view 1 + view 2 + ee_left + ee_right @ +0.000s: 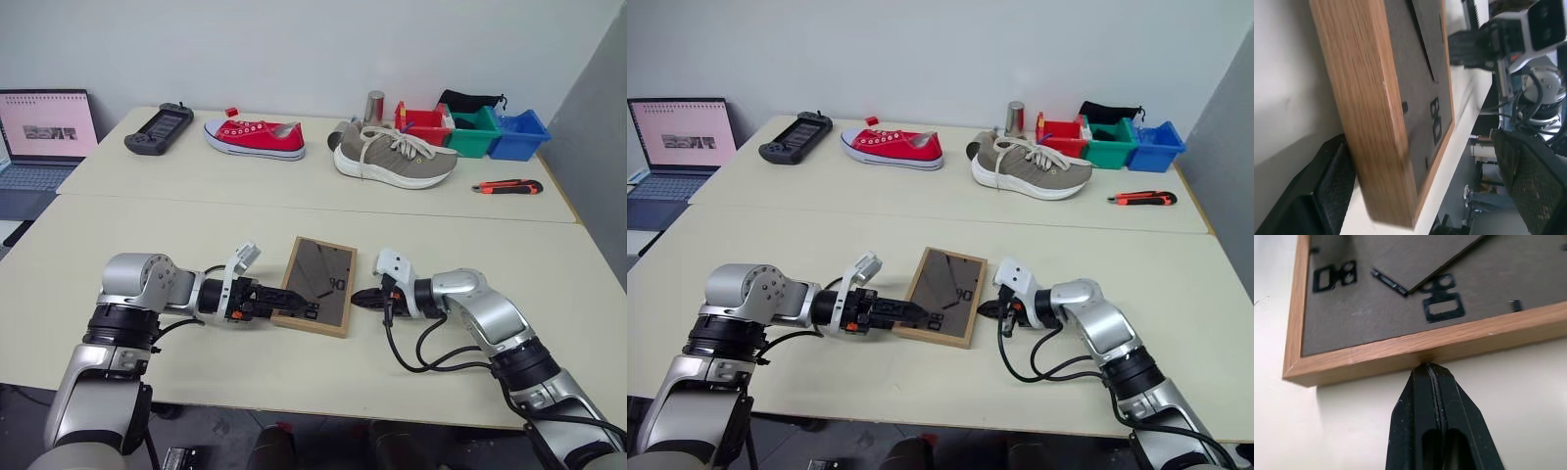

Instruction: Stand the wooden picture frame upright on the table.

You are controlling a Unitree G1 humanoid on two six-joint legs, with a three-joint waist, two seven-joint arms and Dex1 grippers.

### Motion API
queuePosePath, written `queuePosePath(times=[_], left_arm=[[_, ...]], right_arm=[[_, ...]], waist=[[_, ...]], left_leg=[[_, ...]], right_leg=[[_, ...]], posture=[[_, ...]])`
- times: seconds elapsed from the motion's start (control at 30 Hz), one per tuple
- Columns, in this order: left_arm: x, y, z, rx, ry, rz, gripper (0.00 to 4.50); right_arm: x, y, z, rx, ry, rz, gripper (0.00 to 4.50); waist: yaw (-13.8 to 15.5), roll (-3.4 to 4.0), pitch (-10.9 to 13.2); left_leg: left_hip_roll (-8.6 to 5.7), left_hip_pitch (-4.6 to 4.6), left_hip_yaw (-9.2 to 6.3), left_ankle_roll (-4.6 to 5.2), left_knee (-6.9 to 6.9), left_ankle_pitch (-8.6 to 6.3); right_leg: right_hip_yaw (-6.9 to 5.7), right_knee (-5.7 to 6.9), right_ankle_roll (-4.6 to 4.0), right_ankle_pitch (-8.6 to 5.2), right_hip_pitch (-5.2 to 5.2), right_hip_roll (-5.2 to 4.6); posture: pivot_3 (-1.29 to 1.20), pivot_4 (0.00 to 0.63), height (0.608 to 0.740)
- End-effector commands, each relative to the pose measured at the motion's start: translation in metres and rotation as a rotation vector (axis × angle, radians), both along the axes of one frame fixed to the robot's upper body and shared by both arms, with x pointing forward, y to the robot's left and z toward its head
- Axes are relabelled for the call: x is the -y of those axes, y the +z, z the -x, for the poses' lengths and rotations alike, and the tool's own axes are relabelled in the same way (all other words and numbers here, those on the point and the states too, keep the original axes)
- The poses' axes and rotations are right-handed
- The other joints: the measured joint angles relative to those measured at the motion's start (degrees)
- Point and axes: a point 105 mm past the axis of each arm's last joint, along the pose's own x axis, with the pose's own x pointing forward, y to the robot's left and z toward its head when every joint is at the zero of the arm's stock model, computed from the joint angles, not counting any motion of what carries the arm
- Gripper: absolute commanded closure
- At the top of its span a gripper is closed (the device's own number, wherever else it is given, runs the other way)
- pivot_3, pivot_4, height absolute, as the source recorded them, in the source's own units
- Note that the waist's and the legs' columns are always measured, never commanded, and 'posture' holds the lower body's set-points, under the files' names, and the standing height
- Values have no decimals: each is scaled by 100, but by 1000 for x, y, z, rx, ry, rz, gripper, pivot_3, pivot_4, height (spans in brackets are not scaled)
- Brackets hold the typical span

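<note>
Wooden picture frame (317, 285) lies flat, back side up, on the near section of the table (294, 186), near the front edge at about 6 o'clock of the tabletop; its dark grey-brown back and fold-out stand face upward. That table is the largest thing here, a pale cream top in two sections joined by a seam running side to side.

At 9 o'clock, off the table's far left corner, an open laptop (41, 137) shows a bright screen. On the far section, from 11 to 1 o'clock, sit a black handheld game console (159, 128), a red sneaker (255, 137), a grey-beige running shoe (394, 155) and a metal cylinder (374, 105) behind it. At 1 o'clock stand red (425, 124), green (474, 131) and blue bins (518, 135) in a row, with a red-and-black utility knife (506, 186) lying near them at 2 o'clock.

The left gripper (286, 300) comes in from 9 o'clock of the frame with its fingers spread wide, released, straddling the frame's near left corner; in the left wrist view one black pad (1327, 191) sits against the wood edge while the other stands apart. The right gripper (1428, 369) is clenched, holding nothing, its closed tip touching the frame's right edge from 3 o'clock.
</note>
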Motion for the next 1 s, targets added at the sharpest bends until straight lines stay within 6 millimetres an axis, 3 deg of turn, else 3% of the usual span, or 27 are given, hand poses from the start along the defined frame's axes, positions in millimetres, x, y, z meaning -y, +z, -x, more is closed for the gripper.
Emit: queuePosePath(times=[0.03,0.4,0.67,0.9,1.0], left_arm=[[5,-8,-2,16,-13,-41,62],[10,-9,3,43,-63,-32,62],[11,-7,1,82,-66,-14,1371],[14,-3,1,93,-70,8,2949],[16,1,0,110,-63,28,3137]], right_arm=[[-13,12,1,44,32,-26,4500],[-28,12,-5,63,30,-42,4500],[-21,12,-11,76,-1,-37,4500],[-13,8,-8,67,-17,-30,4500],[-5,7,-8,65,-34,-21,4500]], waist=[[2,0,0],[7,-1,0],[10,-1,0],[9,-1,0],[10,-1,0]], left_leg=[[0,0,0,0,0,0],[0,0,0,0,-1,0],[-1,-2,0,0,-3,0],[0,-3,-1,0,-3,0],[-1,-3,0,0,-3,0]], right_leg=[[0,0,0,0,0,0],[0,-1,0,0,0,0],[0,-3,0,0,-2,-1],[0,-3,0,0,-2,-1],[0,-4,0,0,-2,-1]], posture=[[0,150,740],[0,150,740],[0,150,740],[0,150,740],[0,150,740]])
